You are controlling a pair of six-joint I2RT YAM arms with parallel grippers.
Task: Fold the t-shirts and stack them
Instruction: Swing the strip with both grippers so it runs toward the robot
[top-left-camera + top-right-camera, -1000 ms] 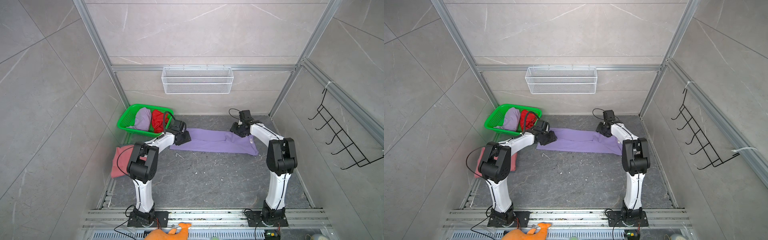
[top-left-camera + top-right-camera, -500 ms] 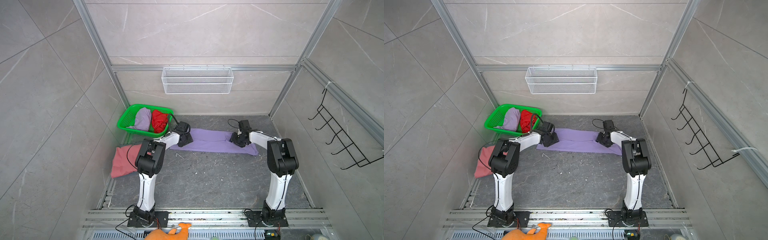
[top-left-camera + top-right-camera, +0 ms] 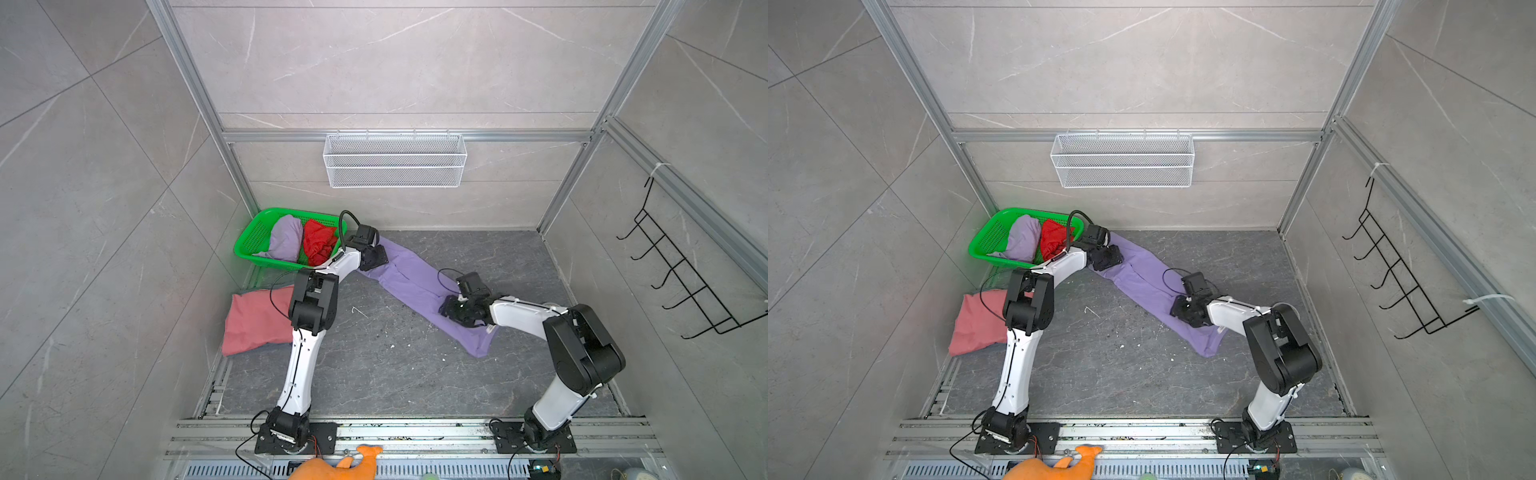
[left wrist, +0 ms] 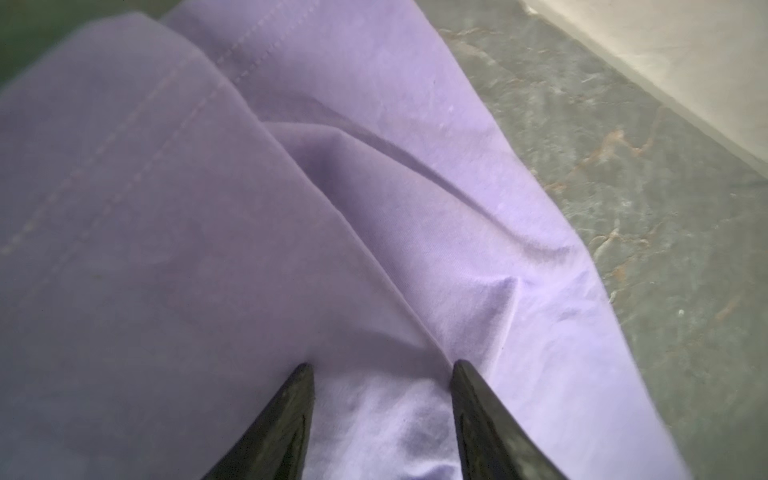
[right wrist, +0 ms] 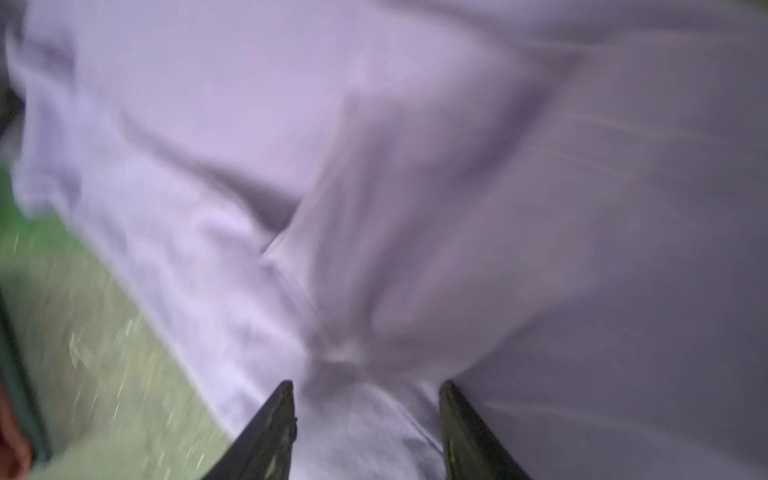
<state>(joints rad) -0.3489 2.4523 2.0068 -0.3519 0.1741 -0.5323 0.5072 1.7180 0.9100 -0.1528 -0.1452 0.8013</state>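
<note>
An orange plush toy [image 3: 332, 465] lies at the front edge; a folded dusty-pink t-shirt [image 3: 253, 320] sits at the left, in top views only; mid-floor the long lavender t-shirt [image 3: 411, 282] runs slantwise, right gripper [image 5: 365, 384] on its near end, left gripper [image 4: 380, 365] on its far end; only wrist views show both jaws apart, tips pressing cloth; farthest, a green plastic basket [image 3: 249, 249] holds a bunched lavender t-shirt [image 3: 286, 241] and a red t-shirt [image 3: 318, 245].

The basket [image 3: 255, 239] is bright green. In the basket sit a pale purple shirt [image 3: 286, 239] and a red shirt [image 3: 318, 245]. Near the basket lie a long light purple shirt [image 3: 409, 282] and a pink shirt [image 3: 249, 316]. The floor [image 3: 395, 374] is dark grey with pale lines.
</note>
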